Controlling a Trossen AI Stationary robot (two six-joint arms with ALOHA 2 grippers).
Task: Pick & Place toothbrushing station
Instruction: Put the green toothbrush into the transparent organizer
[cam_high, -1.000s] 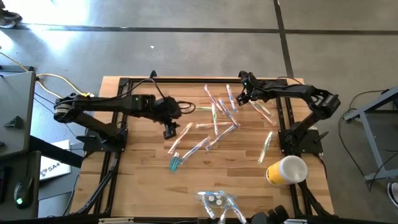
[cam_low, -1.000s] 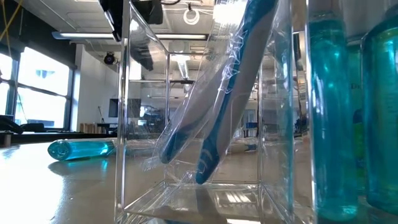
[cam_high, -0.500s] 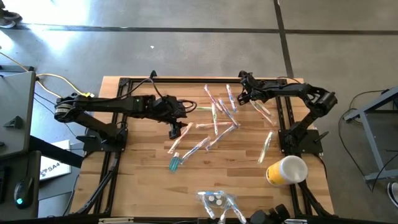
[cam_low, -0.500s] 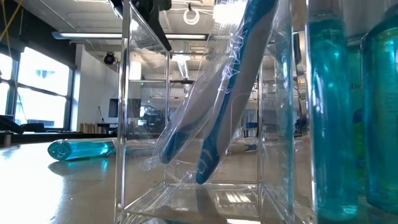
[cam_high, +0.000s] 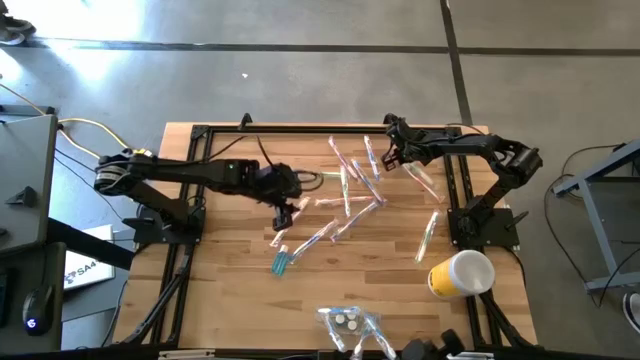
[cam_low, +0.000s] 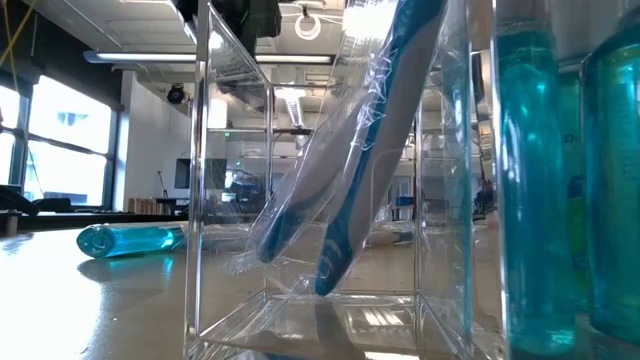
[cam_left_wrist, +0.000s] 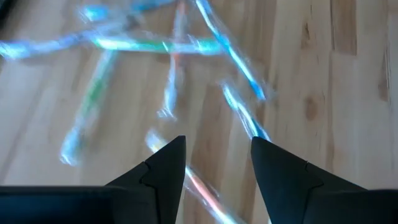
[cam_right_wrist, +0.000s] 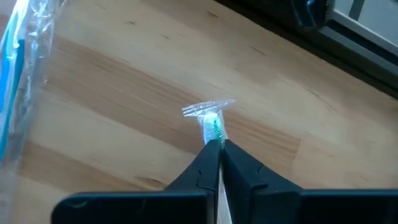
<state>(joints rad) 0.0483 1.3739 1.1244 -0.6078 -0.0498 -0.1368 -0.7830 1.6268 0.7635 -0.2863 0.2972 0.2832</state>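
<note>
Several toothbrushes in clear wrappers (cam_high: 347, 196) lie scattered on the middle of the wooden table (cam_high: 230, 290). My right gripper (cam_high: 388, 156) is at the far right of the pile, shut on a wrapped green-bristled toothbrush (cam_right_wrist: 211, 119). My left gripper (cam_high: 283, 211) hovers open above the pile's left side, and the wrapped brushes (cam_left_wrist: 230, 102) show past its fingers. A teal tube (cam_high: 280, 262) lies on its side near the pile. A clear holder (cam_low: 330, 200) at the near edge has blue wrapped toothbrushes leaning inside it. My right gripper pinches the wrapped toothbrush just behind its bristle end (cam_right_wrist: 214, 138) between its two shut fingers. The fingers slant down from the table's right. The green bristles and the wrapper's crimped tip stick out beyond the fingertips, close over the wood; whether they rest on it, I cannot tell.
A yellow cup (cam_high: 460, 274) lies at the near right. Teal bottles (cam_low: 560, 170) stand beside the clear holder (cam_high: 350, 326) at the near edge. Black frame rails (cam_high: 300, 128) run along the table's far and side edges. Bare wood lies near left.
My left gripper has moved toward the table's right, closer to the pile of toothbrushes, still open. The right arm has stayed in place.
</note>
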